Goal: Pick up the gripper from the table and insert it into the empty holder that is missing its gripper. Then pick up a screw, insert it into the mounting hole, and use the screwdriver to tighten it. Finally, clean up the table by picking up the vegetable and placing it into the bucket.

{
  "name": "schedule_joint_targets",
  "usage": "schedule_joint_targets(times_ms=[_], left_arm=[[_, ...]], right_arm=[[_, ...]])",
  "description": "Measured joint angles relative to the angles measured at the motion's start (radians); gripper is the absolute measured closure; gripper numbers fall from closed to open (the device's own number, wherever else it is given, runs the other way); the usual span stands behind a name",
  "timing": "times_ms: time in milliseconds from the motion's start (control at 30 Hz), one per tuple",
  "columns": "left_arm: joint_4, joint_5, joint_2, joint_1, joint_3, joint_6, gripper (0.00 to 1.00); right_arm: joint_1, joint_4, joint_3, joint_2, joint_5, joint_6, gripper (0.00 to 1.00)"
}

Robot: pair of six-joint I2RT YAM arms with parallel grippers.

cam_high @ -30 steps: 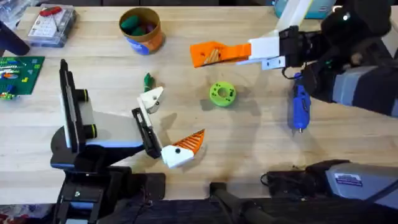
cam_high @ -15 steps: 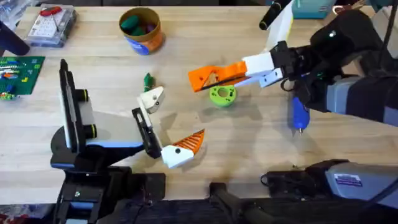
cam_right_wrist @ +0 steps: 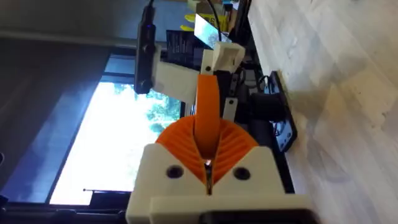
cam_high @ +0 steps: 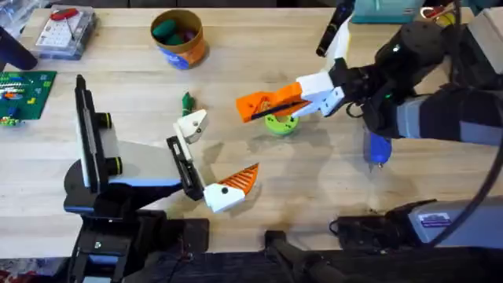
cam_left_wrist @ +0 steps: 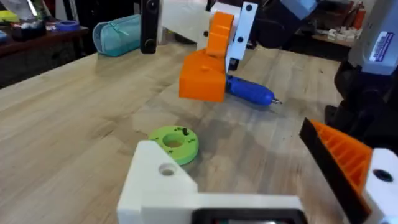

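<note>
Your right gripper (cam_high: 250, 106) has swung from 12 o'clock down over the green disc (cam_high: 280, 121), its fingers clamped on the orange gripper (cam_right_wrist: 207, 118). The empty holder (cam_high: 191, 125) waits at 9 o'clock of it, tipping your left gripper (cam_high: 206, 153), which stands spread.

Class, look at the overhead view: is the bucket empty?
No, the bucket already holds green and red items inside its rim.

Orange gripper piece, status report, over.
Right pincer shut on the gripper, above green disc. Left pincer open, empty holder bare. Vegetable beside holder, not blocking.
</note>
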Motion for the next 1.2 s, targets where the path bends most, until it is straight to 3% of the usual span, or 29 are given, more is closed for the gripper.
schedule_joint_targets(times_ms=[267, 800, 1200], left_arm=[[0.000, 0.000, 0.000, 0.000, 0.000, 0.000, 0.009], [0.000, 0.000, 0.000, 0.000, 0.000, 0.000, 0.009], [0.000, 0.000, 0.000, 0.000, 0.000, 0.000, 0.009]], right_arm=[[0.038, 0.027, 0.000, 0.082, 0.000, -0.032, 0.996], [0.170, 0.050, 0.022, 0.085, 0.094, -0.053, 0.996], [0.182, 0.050, 0.022, 0.085, 0.124, -0.051, 0.996]])
